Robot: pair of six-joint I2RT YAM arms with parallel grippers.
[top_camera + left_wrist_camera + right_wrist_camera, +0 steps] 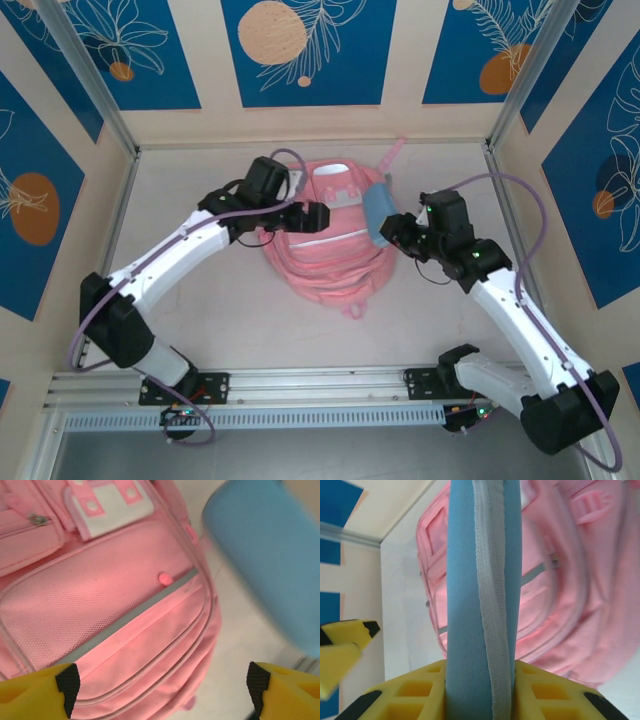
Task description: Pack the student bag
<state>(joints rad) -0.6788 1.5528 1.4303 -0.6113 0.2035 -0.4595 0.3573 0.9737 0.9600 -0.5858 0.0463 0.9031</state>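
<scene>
Bag point(325, 250) looks zipped (no opening I can spot), so the pouch point(380, 212) pinched in right gripper point(392, 232) could slide off; left gripper point(318, 215) gapes empty

Left gripper point(162, 686) gapes over the student bag point(115, 610), blue pouch point(270, 555) beside.

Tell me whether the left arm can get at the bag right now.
Probably yes. The left gripper hangs open right above the bag with nothing between them; the blue pouch, clamped in the right gripper, is off to one side.
</scene>
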